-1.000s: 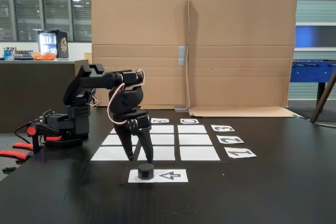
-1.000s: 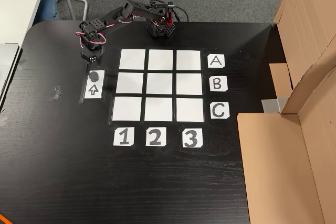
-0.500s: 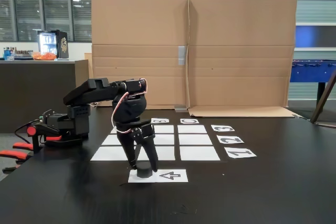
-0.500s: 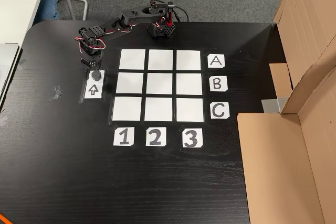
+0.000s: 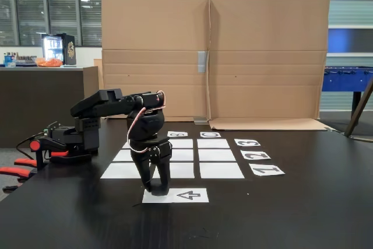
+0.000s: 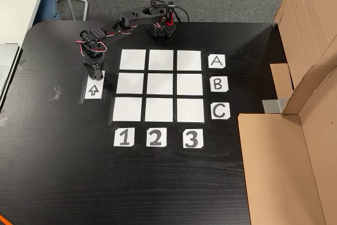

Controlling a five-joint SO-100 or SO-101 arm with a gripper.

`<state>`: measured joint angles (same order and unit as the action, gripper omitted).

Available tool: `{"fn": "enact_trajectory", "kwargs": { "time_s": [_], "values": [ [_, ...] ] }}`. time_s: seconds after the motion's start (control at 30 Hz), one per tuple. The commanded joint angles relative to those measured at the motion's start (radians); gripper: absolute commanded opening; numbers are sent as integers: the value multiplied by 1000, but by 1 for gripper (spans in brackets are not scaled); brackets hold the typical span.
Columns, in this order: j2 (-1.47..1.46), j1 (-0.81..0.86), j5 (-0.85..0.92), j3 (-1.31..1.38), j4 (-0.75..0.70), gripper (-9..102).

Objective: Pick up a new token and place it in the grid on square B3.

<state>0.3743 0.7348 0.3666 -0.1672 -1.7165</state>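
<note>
Arm: black, bent forward and down from its base (image 5: pixel 81 135) at the left of the side-on fixed view; in the fixed view from above the base (image 6: pixel 160 25) stands at the far edge of the worktop (image 6: pixel 63 172)
Gripper (image 5: pixel 157 189): pointing straight down over the arrow sheet (image 5: pixel 189 195); in the view from above the gripper (image 6: pixel 95 73) sits over the far end of that sheet (image 6: pixel 93 90)
Jaws: drawn in to a narrow gap, tips down at the sheet; the black fingers have closed on the dark token between them
Token: hard to make out apart from the black fingers in either view; it is held at the gripper's tips on the arrow sheet
Grid (image 6: pixel 159 86): nine white cells, all bare; just beside the arrow sheet, which lies off the side of the "1" column
Square B3 (image 6: pixel 189 84): the cell next to the B card (image 6: pixel 218 84) and in line with the 3 card (image 6: pixel 192 138); bare; well apart from the gripper, across the grid
Backdrop: cardboard panels (image 5: pixel 213 56) upright behind the worktop in the side-on view
</note>
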Motion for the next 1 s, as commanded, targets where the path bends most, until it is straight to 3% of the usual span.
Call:
{"fn": "enact_trajectory", "kwargs": {
  "time_s": [0.0,0.47,0.97],
  "values": [
    [8,-3,3,37,-9,1],
    [135,60,-34,58,-25,1],
    [448,0,-51,-190,-26,0]
  ]
}}
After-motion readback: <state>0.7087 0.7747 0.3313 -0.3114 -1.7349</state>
